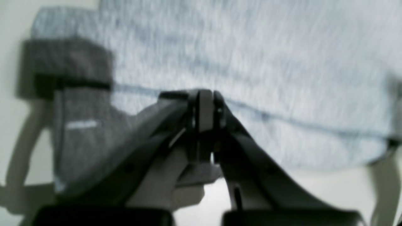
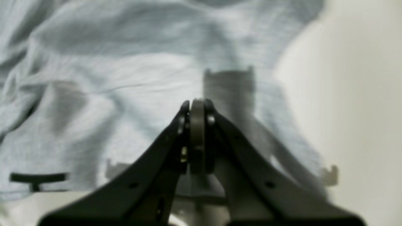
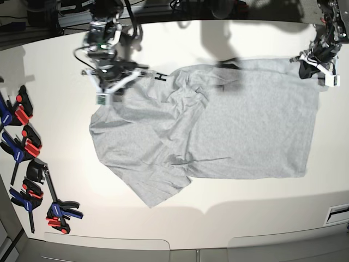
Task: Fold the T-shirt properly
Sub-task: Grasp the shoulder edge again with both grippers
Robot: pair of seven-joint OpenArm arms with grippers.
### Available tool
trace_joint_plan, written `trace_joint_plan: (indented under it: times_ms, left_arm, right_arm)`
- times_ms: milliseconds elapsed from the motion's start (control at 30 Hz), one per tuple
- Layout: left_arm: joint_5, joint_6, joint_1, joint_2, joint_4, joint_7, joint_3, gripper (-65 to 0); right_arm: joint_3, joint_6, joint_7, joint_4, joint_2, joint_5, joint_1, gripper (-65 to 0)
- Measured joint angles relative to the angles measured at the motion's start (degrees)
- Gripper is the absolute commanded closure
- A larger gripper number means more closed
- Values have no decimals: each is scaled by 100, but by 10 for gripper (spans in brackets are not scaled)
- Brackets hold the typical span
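— Base view: how many shirts?
— One T-shirt (image 3: 218, 125), spread on the table (image 3: 180, 218); five clamps (image 3: 27, 164) beside it.
— Grippers?
— Left gripper (image 1: 204, 103) and right gripper (image 2: 197, 108) both clenched, nothing visibly pinched; both wrist views are blurred.

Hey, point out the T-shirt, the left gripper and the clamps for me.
T-shirt (image 3: 251, 125): base view, plain grey body panel.
Left gripper (image 1: 204, 103): left wrist view, closed fingertips above the hem.
Clamps (image 3: 27, 147): base view, blue-and-red cluster at the table's left edge.
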Motion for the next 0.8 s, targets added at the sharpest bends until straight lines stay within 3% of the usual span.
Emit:
trace_joint_plan:
  times_ms: [133,233,467,600,800]
  left_arm:
    - [-129,-37,-76,-2,-240,-109,9,0]
    - [-127,-37,-68,-17,-221,-42,9,0]
    - [-195,-42,-70,-48,-210,229,-17,0]
    - [-199,-44,-68,-92,-205,284,-17,0]
    - [-214,-90,-31,-363,-205,531,-11,0]
  right_arm:
    - [544,363,7,0,-2,457,2,0]
    - [730,426,4,-20,-15,605,2,0]
    - [737,470,28,-334,-13,708,2,0]
    - [737,728,195,-739,2,774,-2,0]
    - [737,824,302,-940,273,623,20,0]
